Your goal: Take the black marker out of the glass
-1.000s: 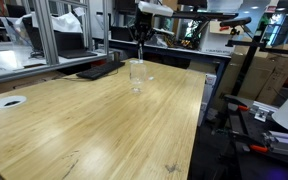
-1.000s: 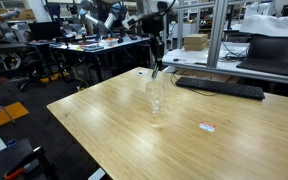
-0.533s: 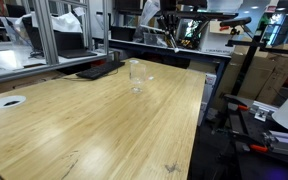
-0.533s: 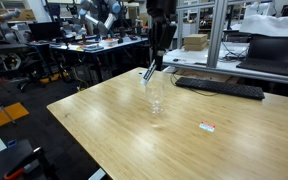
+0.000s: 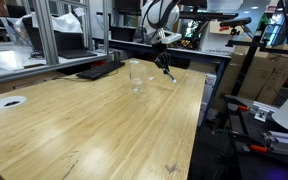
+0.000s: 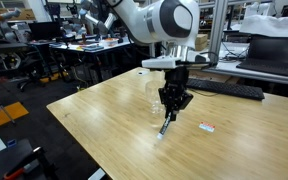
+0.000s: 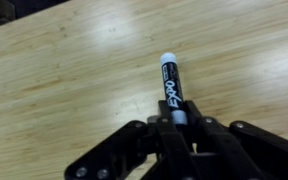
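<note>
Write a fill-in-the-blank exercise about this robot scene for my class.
1. The gripper is shut on a black ____.
2. The glass stands upright on a ____ table.
3. The marker is entirely ____ the glass.
4. In the wrist view, the marker's free tip is coloured ____.

Missing words: marker; wooden; outside; white.

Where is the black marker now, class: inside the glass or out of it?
Out. The gripper holds the black marker tip-down over the wooden tabletop, clear of the glass.
</note>
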You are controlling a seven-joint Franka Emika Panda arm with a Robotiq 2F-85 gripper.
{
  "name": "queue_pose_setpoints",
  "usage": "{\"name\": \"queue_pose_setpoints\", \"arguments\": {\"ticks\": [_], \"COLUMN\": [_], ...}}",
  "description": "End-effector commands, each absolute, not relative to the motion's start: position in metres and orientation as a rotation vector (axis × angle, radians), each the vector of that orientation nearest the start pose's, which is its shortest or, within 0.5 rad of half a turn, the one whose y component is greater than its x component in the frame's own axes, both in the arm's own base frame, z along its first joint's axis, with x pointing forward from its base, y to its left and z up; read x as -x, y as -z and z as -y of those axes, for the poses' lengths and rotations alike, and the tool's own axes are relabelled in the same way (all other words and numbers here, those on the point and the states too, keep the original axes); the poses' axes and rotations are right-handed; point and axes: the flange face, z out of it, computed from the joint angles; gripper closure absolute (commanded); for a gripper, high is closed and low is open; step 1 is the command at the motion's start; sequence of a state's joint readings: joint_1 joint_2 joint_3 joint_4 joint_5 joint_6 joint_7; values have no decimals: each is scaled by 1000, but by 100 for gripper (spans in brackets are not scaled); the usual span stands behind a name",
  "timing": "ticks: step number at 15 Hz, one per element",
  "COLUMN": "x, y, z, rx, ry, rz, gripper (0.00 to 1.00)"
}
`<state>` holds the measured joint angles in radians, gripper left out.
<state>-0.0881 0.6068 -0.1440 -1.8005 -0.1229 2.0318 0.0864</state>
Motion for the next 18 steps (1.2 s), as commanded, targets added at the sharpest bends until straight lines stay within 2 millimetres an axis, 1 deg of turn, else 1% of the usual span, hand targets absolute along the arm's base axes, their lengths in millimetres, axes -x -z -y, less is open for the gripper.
{"name": "queue_pose_setpoints", "arguments": {"ticks": [1, 3, 6, 7, 8, 10, 11, 13, 15, 16, 18], "x": [-621, -631, -642, -645, -647, -648, -648, -649, -650, -651, -652], "y": [-163, -151, -143, -141, -140, -141, -145, -160, -182, -193, -217], "z": [145, 145, 142, 141, 139, 134, 131, 126, 120, 117, 109], "rx": [3228, 3234, 3228, 3224, 3222, 3226, 3239, 3264, 3281, 3284, 3287], "ry": [-546, -494, -444, -431, -421, -384, -358, -295, -201, -155, -63], "rz": [-302, -303, -310, -312, -313, -330, -349, -423, -522, -569, -659], "gripper": [95, 95, 95, 72, 55, 42, 34, 20, 6, 2, 0]}}
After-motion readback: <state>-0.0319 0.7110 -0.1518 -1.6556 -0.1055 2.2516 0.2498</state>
